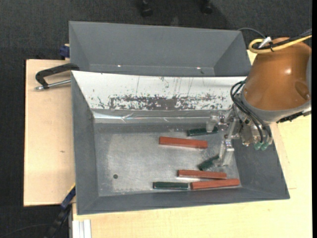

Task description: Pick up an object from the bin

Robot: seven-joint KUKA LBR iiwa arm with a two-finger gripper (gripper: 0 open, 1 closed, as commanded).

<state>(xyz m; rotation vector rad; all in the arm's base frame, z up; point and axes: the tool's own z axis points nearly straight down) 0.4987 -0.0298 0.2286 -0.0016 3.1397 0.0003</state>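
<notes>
While a red stick [201, 174] is lying close by, the gripper [223, 158] is hovering at a short dark green stick [209, 163], whether open or closed I cannot tell.

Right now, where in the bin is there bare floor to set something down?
The left half of the bin floor is bare, between the left wall and the red-brown stick mid-bin. The right is crowded: the hand hangs over a short dark green piece, with two more red-brown sticks and a dark green stick along the front wall.
</notes>
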